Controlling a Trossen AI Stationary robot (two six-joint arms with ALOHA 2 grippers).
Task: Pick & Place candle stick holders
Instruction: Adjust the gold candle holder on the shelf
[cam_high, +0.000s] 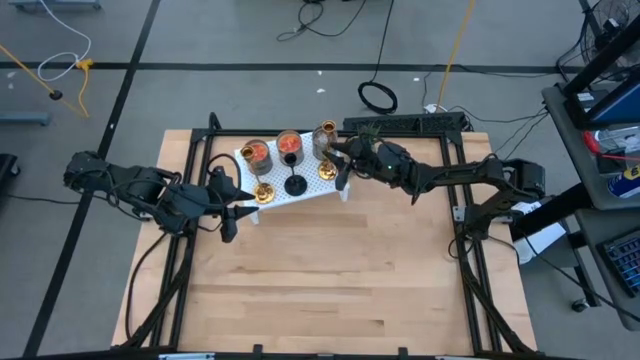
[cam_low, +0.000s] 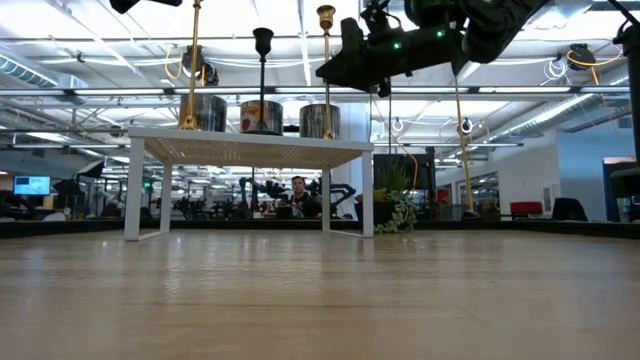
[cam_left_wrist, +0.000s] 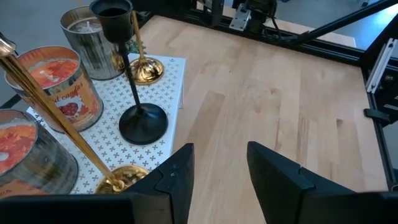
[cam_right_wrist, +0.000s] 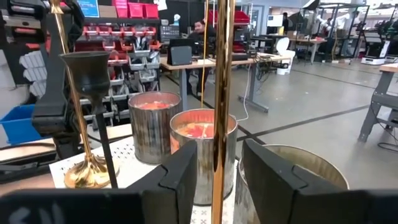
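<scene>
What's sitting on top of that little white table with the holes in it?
On the white rack stand two brass stemmed holders, a black stemmed one and three candle tins, two orange inside. The right claw hovers over one end, hiding part of the rack there.

High cam looks straight down, covers the whole worktop (cam_high: 330, 270) from far up. Low cam sits at worktop level, facing level across into the room. Left wrist cam is close in, angled down on the white rack (cam_left_wrist: 155, 93). Right wrist cam is nearly level, tight on the brass stem (cam_right_wrist: 221, 99). All four share the rack, 12 o'clock on the worktop.
</scene>
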